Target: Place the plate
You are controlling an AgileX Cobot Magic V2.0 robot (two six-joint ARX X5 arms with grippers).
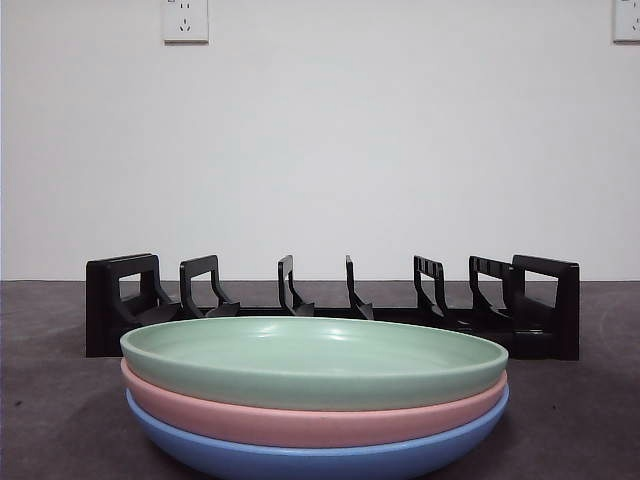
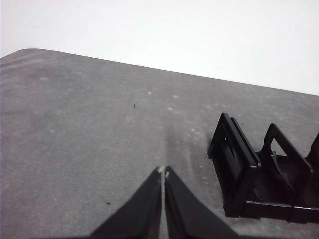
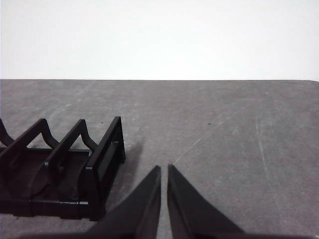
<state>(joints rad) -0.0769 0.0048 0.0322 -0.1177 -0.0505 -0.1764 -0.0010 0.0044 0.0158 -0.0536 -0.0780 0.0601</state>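
The dark grey matte table is spreading across the whole scene, meeting a plain white wall behind. A long black plastic dish rack with upright dividers is standing across the middle of the table, every slot showing bare. Just in front of it, three shallow round plates are sitting stacked — the pale green plate is lying on top, the pink plate is sitting under it, and the blue plate is resting at the bottom on the table. The left gripper is hovering over bare table beside one end of the rack, its jaws pressed together and gripping nothing. The right gripper is hanging near the rack's other end — its jaws are nearly touching, with only a thin slit between them, also grasping nothing.
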